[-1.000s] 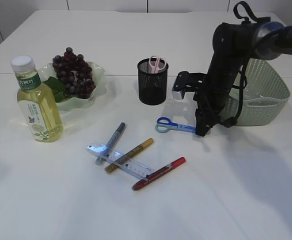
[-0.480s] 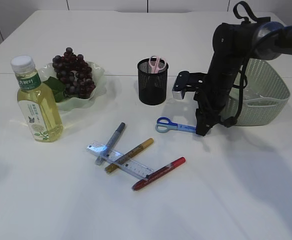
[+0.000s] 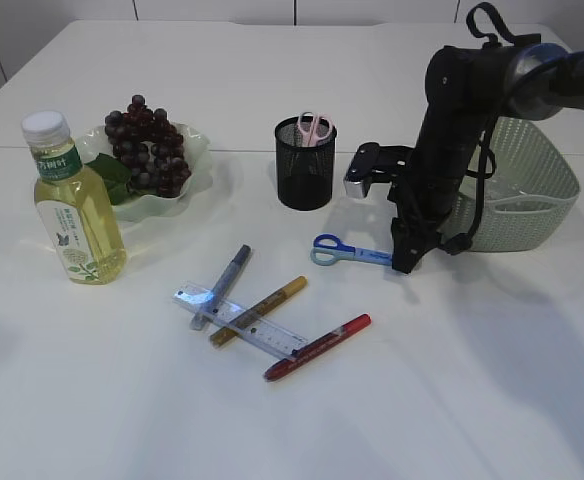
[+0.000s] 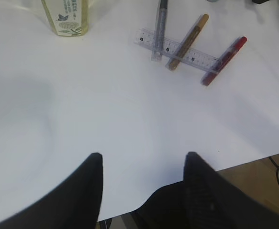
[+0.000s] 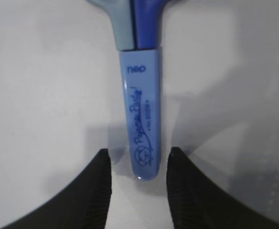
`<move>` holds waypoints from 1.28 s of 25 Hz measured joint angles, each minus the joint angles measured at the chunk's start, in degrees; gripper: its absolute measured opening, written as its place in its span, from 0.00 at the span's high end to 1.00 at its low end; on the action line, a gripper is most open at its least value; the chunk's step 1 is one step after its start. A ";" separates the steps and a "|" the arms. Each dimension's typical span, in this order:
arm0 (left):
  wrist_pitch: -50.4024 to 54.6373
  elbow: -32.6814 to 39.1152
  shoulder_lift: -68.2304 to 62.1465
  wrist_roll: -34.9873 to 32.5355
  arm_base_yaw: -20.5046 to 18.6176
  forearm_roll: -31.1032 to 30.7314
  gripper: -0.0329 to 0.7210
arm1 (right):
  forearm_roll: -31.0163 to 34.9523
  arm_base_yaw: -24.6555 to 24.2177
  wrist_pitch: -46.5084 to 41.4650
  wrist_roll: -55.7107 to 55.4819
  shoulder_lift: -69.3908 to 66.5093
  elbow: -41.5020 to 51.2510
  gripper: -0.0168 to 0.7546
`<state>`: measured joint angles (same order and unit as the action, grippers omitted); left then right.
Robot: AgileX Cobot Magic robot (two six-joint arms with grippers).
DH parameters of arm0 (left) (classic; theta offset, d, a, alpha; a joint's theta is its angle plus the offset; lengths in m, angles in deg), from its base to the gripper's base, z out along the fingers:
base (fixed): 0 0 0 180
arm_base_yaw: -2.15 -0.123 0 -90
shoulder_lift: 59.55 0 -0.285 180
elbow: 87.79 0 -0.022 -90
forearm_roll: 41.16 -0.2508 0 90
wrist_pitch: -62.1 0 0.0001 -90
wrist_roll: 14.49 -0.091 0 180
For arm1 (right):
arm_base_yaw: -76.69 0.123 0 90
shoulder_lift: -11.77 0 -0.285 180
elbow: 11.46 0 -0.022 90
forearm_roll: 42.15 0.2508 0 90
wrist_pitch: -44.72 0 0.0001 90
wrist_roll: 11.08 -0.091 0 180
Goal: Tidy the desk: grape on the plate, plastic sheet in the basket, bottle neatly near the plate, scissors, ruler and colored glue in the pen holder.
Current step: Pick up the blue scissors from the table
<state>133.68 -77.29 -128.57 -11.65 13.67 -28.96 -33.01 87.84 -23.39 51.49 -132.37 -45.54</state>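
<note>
Straddling the sheathed tip of the blue scissors (image 5: 140, 119), the right pincer (image 5: 138, 183) stands spread, fingers (image 5: 97, 191) either side, not yet pinching. Step in hand, as judged: the scissors pickup. Next move: close, lift, carry to the holder (image 3: 305, 163). The scissors lie flat on the desk (image 3: 452, 380), handles pointing away from the pincer.

White matte tabletop (image 3: 492, 400) fills the exterior view under even, diffuse light with soft shadows. A faint seam crosses it from 9 o'clock toward 3 o'clock. Pale wall panels (image 3: 212, 10) with dark vertical joints run along 12 o'clock. In the left wrist view, wooden floor (image 4: 259, 174) shows past the tabletop edge at 4 o'clock.
</note>
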 joint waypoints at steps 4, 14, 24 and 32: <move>0.00 0.00 0.00 0.00 0.00 0.00 0.44 | 0.00 0.00 -0.10 0.00 0.00 0.00 0.56; 0.00 0.00 0.00 0.00 0.00 0.00 0.45 | -0.26 0.00 -0.32 0.01 0.00 0.00 0.56; 0.00 0.00 0.00 0.00 1.58 0.00 0.45 | -0.38 0.71 -0.44 3.15 -0.10 0.00 0.56; 0.00 0.00 0.00 0.00 1.58 0.00 0.45 | -0.38 0.82 2.06 5.43 -0.10 0.00 0.56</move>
<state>133.68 -77.29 -128.57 -11.65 15.25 -28.96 -33.40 88.66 -21.33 56.92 -132.47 -45.54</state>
